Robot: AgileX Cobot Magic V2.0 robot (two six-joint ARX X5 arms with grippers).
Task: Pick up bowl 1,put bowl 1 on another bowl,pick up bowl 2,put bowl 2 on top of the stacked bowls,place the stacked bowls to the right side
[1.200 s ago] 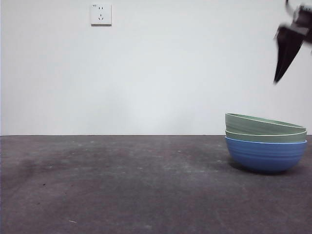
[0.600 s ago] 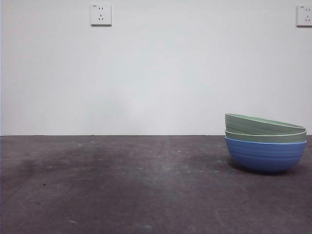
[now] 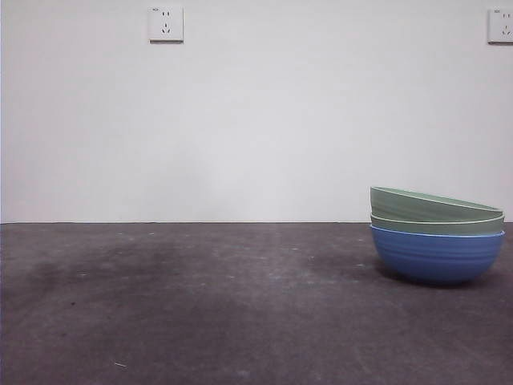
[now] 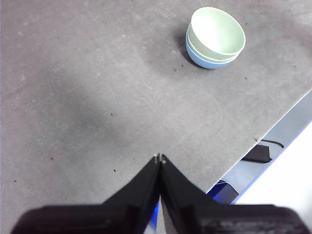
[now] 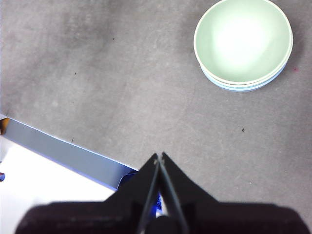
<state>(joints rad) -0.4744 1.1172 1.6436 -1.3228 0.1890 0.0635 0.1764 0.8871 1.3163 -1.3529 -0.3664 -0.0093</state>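
**Front view: three bowls stacked by the bench's right edge, both grippers clear**

Front view has the stacked bowls (image 3: 437, 237) standing on the grey bench (image 3: 200, 305) near its right edge: a blue ridged bowl (image 3: 437, 257) underneath, two pale green bowls (image 3: 433, 210) nested in it, the top one tilted. No arm shows here; two wall sockets (image 3: 166, 24) sit high on the white wall behind.

The wrist views supply what this one lacks. The left gripper (image 4: 159, 158) hangs high above bare bench, jaws clenched on nothing, the stack well apart from it. The right gripper (image 5: 159, 156) is likewise pinched together and empty, nearer the stack but not touching it. Both look down into the top bowl's empty inside. Past the bench edge the left wrist view shows a black cable (image 4: 261, 151) on the floor. Nothing lies between either gripper and the bowls.
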